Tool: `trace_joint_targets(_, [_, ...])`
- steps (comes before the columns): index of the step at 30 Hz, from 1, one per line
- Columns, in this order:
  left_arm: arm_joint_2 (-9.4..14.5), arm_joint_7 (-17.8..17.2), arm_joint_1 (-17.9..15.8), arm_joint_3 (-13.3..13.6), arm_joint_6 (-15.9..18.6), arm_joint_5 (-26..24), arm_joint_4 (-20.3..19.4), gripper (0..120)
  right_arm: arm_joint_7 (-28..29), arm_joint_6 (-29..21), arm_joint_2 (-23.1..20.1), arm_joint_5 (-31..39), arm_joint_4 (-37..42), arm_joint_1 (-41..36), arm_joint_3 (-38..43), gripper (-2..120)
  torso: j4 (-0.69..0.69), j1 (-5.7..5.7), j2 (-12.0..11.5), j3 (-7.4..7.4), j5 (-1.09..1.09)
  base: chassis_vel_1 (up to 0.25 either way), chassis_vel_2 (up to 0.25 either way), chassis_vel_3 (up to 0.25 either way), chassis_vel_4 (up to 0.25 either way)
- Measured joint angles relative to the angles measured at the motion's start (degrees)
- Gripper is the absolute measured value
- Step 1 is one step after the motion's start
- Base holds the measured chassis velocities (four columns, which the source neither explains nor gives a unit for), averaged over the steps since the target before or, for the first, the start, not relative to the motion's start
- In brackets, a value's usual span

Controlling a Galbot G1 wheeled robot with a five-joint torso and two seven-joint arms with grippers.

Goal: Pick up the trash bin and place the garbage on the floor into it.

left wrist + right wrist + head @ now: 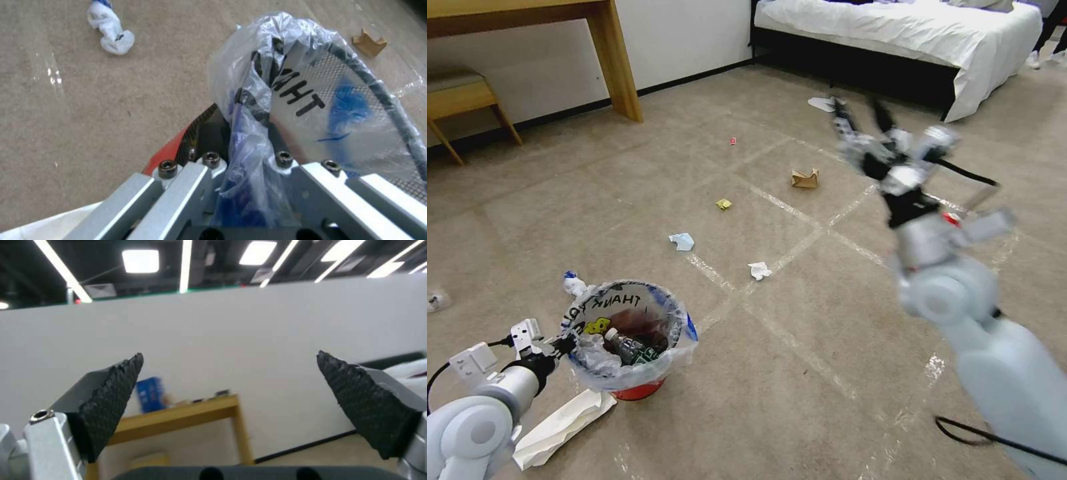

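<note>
The trash bin (639,389), a small red bucket lined with a clear "THANK YOU" bag, is at the lower left, and a green-labelled bottle (627,347) lies inside it. My left gripper (565,344) is shut on its near rim and bag (242,128); the red wall (166,154) shows beside one finger. Garbage lies on the floor: a tissue (574,284) (110,31) by the bin, a white tissue (759,270), a bluish tissue (682,241), a yellow scrap (724,204), a brown paper bag (805,178) (369,43), a red wrapper (733,141) and white paper (823,103). My right gripper (862,115) (229,386) is raised, open and holding nothing.
A flat white slipper (564,420) lies against the bin's near side. A wooden desk (607,47) and stool (460,93) stand at the back left wall, and a bed (907,33) at the back right. Tape lines (800,240) cross the carpet.
</note>
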Motion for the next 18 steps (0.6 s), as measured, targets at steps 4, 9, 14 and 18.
trace_joint_targets(4, [-1.8,1.1,2.5,-2.3,-0.9,2.1,-2.0,5,0.3,1.2,2.2,-3.6,-0.7,-2.6,2.8,99,0.09,0.00,0.0,0.00,0.01,0.000,0.000,0.000,0.000])
trace_joint_targets(9, [-2.5,1.9,2.9,-2.5,-1.3,4.0,-2.5,5,0.8,2.8,4.7,-11.7,-2.0,-8.4,8.4,99,0.05,0.00,0.0,0.00,0.00,0.000,0.000,0.000,0.000])
trace_joint_targets(14, [-2.8,2.8,2.9,-2.5,-2.0,5.8,-2.0,5,2.8,2.9,7.6,-17.9,-2.1,-13.4,13.7,99,0.05,0.00,0.0,0.00,-0.02,0.000,0.000,0.000,0.000])
trace_joint_targets(18, [-3.4,3.4,2.6,-2.5,-2.5,6.9,-1.5,5,4.8,2.7,11.3,-23.6,-2.1,-17.8,17.5,99,0.02,0.00,0.0,0.00,-0.02,0.000,0.000,0.000,0.000])
